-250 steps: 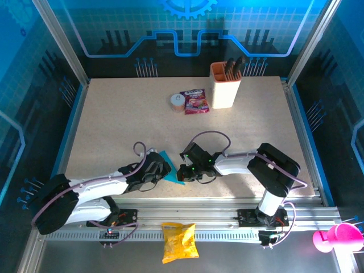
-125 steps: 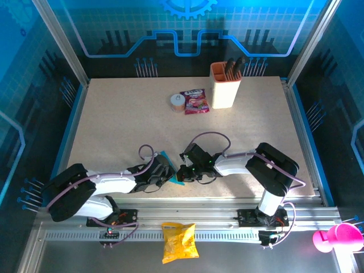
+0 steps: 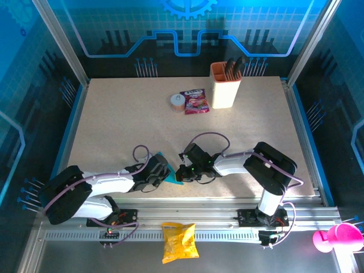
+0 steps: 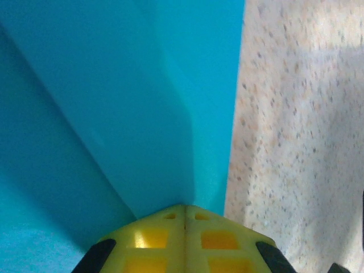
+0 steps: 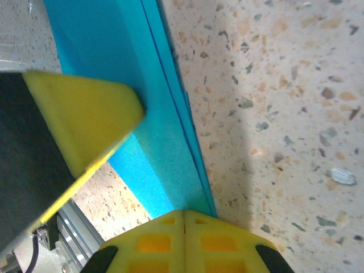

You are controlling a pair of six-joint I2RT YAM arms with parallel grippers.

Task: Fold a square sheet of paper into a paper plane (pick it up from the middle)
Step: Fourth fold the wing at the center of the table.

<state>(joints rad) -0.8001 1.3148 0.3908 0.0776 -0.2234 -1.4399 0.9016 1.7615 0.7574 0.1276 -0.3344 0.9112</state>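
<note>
Folded blue paper [image 3: 173, 178] near the front edge of the tabletop [image 3: 125, 125], between the two grippers. Left gripper [image 3: 164, 172]: jaws closed on the paper. Right gripper [image 3: 182, 173]: jaws closed on its layered edge.

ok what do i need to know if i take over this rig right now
Left end effector: fingers shut, tips down on the thin cyan-blue sheet of paper. I cannot tell whether a layer is pinched.
Right end effector: fingers shut, at the sheet's stacked folded edges.
Paper: lying on the speckled beige table near its front edge, between the two end effectors.
Done: part-folded, with several layers showing along one edge.
To do: probably the remaining folds, as no finished dart with a centre crease is visible yet.
</note>
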